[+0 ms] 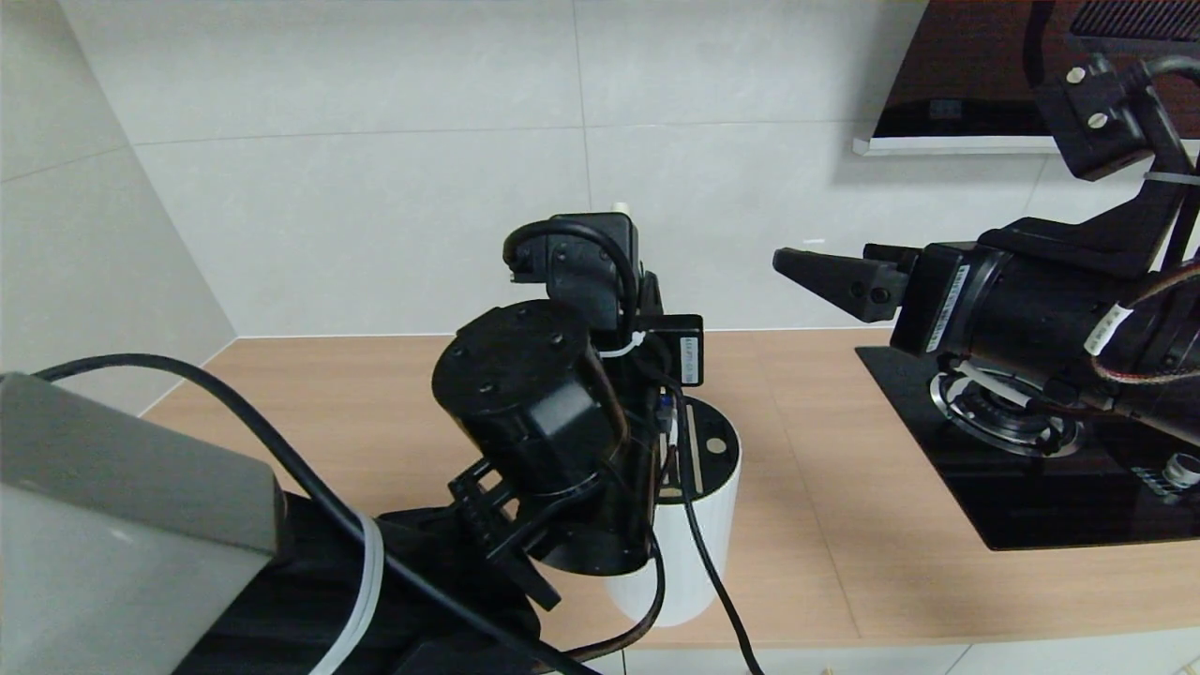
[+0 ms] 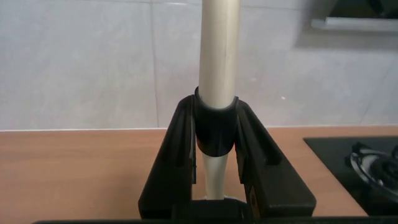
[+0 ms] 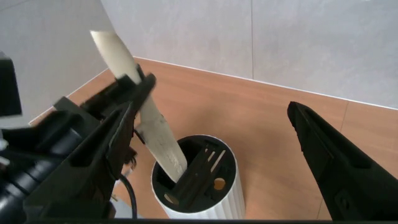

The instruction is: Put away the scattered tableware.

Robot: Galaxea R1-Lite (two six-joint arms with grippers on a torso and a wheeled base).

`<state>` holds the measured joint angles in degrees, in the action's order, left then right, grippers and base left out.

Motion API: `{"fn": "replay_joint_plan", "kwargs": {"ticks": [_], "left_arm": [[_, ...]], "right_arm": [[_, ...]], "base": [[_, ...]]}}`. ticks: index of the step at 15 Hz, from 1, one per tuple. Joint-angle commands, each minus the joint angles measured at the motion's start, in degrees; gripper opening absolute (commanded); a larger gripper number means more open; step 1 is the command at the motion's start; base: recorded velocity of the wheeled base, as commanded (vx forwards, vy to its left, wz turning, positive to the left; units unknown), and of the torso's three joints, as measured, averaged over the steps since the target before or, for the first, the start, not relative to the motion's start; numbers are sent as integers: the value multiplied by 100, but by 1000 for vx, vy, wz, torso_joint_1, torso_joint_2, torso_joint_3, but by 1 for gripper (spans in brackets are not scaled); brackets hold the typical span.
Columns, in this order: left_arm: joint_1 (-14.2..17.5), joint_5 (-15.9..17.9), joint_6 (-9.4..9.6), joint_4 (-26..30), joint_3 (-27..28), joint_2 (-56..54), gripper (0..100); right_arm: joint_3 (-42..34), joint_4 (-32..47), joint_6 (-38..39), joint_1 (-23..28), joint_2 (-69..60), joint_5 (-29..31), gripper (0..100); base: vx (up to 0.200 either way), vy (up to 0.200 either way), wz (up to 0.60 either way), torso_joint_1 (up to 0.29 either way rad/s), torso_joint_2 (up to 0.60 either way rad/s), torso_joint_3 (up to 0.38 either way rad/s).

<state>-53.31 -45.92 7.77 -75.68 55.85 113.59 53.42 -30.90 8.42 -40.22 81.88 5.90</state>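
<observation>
Left gripper (image 2: 216,127) sets a cream knife (image 3: 118,56) into the white holder (image 1: 698,534)
Nearest, the round white holder stands upright on the wooden counter (image 1: 375,394), its black slotted top partly under the left arm. The knife leans, the lower end of its pale blade already inside the holder's top. The left gripper's jaws are clamped on the knife's black collar, and the cream handle rises above them. Beyond and to the right, a black cooktop (image 1: 1031,506) is set into the counter, with a ringed burner (image 1: 994,417) and a small knob (image 1: 1186,469). Over the cooktop hangs the right gripper (image 1: 816,270), well apart from the holder and pointing towards the knife, its jaws spread and holding nothing. Farthest back is a pale tiled wall (image 1: 375,187), with a dark range hood (image 1: 975,75) at the upper right
</observation>
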Motion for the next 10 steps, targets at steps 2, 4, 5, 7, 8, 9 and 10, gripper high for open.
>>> {"fn": "replay_joint_plan", "kwargs": {"ticks": [2,4,5,7,8,9,10], "left_arm": [[-4,57,-21,9,-30,172,0],[-4,127,-56,18,-47,198,0],[-4,136,-91,9,-74,242,0],[5,110,-100,1,-118,330,0],[14,110,-100,1,-188,365,0],[14,119,-100,-8,-258,401,0],[14,110,-100,-8,-258,462,0]], "right_arm": [[2,-3,1,-4,21,-1,100],[2,-3,1,-4,29,-1,100],[2,-3,1,-4,29,-1,100],[2,-3,1,-4,38,-1,100],[-7,-3,1,-4,47,-1,100],[-7,-3,1,-4,65,-1,100],[-25,-3,1,-4,73,-1,100]], "base": [[0,0,0,0,0,0],[0,0,0,0,0,0],[0,0,0,0,0,0],[0,0,0,0,0,0],[0,0,0,0,0,0],[0,0,0,0,0,0],[0,0,0,0,0,0]]}}
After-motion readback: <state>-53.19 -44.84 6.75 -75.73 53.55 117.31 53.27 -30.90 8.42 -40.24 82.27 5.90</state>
